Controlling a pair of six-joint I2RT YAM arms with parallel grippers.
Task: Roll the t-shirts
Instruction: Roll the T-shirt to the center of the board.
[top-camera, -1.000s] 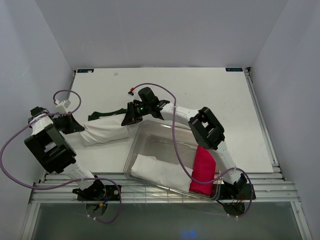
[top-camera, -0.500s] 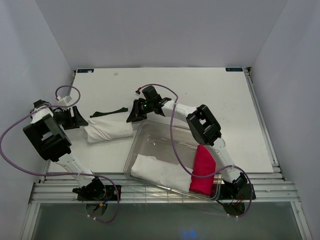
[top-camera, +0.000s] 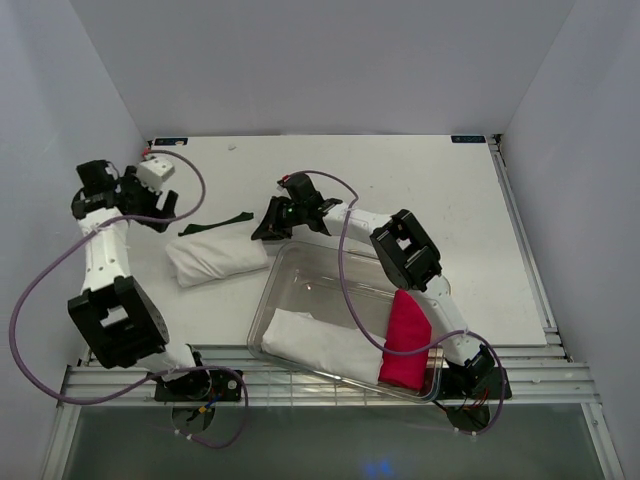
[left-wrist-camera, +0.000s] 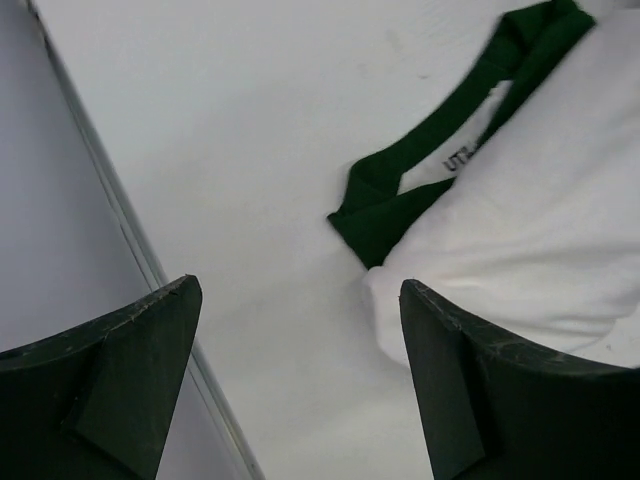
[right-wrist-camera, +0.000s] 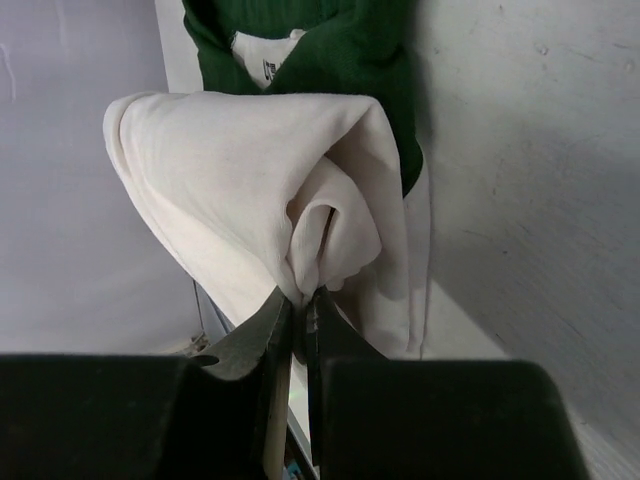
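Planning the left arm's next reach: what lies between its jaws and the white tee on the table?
Bare table, then the dark green collar part of the tee itself poking out beside its white cloth; the left wrist view shows it.

On the surface (top-camera: 400, 190), the rolled t-shirt (top-camera: 215, 258) lies left of the container (top-camera: 320, 285), with its own dark green collar part showing behind it. The right hand (top-camera: 264, 232) is at the container's far-left corner and the left hand (top-camera: 150, 208) is farther left. Inside the container, a cloth roll (top-camera: 315, 345) lies near-left and a bundle (top-camera: 405, 340) near-right.

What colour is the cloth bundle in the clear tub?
The bundle is red; the top external view shows it best.
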